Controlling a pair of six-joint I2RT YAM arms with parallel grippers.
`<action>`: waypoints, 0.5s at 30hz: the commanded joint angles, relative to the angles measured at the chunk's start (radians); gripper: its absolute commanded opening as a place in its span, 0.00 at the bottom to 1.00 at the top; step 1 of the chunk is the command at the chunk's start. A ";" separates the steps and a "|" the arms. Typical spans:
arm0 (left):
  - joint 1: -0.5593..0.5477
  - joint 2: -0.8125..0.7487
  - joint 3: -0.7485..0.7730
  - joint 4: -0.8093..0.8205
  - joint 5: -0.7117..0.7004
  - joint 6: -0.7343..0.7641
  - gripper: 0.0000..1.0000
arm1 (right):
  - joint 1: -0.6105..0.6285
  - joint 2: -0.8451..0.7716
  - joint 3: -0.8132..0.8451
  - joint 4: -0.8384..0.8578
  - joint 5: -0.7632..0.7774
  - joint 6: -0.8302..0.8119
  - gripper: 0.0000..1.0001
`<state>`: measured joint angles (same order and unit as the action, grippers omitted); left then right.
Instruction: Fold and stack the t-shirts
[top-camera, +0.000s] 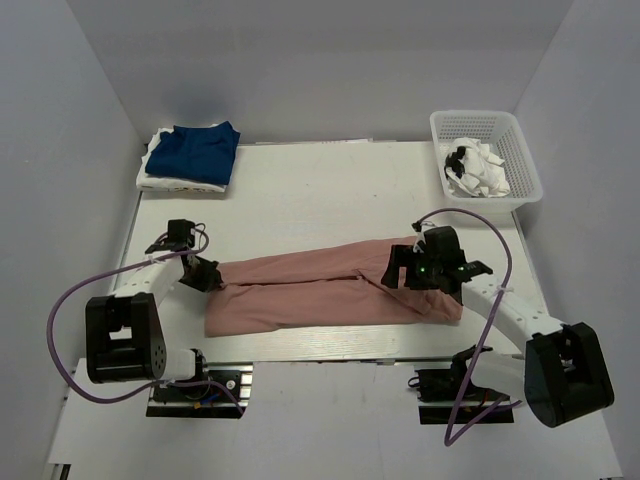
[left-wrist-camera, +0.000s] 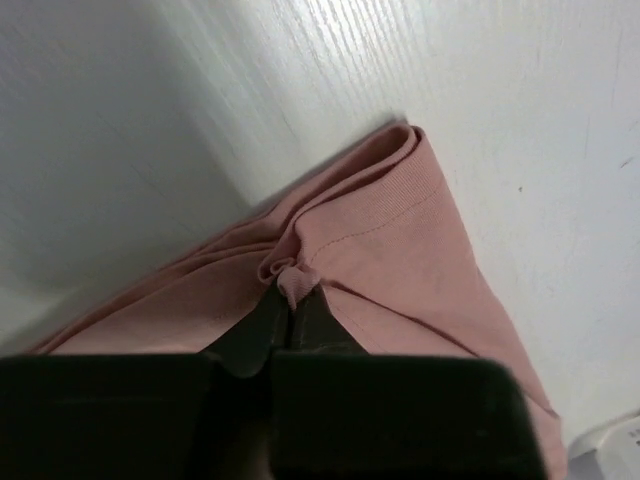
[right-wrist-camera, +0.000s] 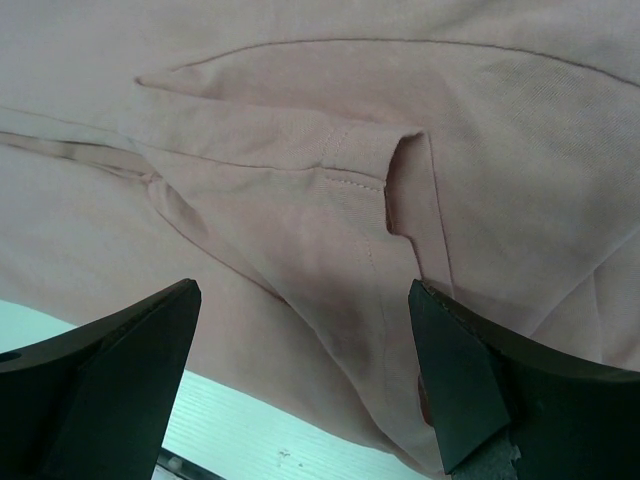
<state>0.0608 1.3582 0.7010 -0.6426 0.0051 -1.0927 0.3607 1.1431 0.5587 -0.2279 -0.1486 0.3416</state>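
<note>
Pincers first, from the top camera: your left gripper (top-camera: 205, 276) sits at the left end of the pink t-shirt (top-camera: 320, 292), and your right gripper (top-camera: 402, 272) hangs over its right part. The shirt lies as a long band across the near half of the table (top-camera: 330, 190). At the far left, a navy t-shirt (top-camera: 205, 150) rests on a white t-shirt (top-camera: 160, 181). A basket (top-camera: 480, 117) at the far right holds crumpled white cloth (top-camera: 480, 175).

On the left wrist camera, your left gripper (left-wrist-camera: 290, 305) is clamped on only a small pucker of the pink t-shirt (left-wrist-camera: 390, 220), near its folded corner.

On the right wrist camera, your right gripper (right-wrist-camera: 300, 335) has its jaws wide apart above the cloth, gripping nothing, with a sleeve hem (right-wrist-camera: 355, 180) between them.

That thin pinch could slip if you pull hard. With the right end unheld, a lift from the left would likely drag and bunch the band and undo the fold.
</note>
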 joint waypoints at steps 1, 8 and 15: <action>0.005 -0.024 0.052 -0.005 0.022 0.010 0.00 | 0.004 0.021 0.000 0.044 0.008 -0.024 0.90; 0.005 -0.012 0.178 0.044 -0.005 0.086 0.00 | 0.007 0.052 -0.032 0.070 0.034 -0.009 0.90; -0.016 -0.034 0.221 0.093 -0.103 0.194 0.00 | 0.004 0.066 -0.066 0.082 0.044 0.027 0.90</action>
<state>0.0483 1.3590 0.9379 -0.5785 -0.0208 -0.9630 0.3622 1.1976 0.5087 -0.1680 -0.1204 0.3492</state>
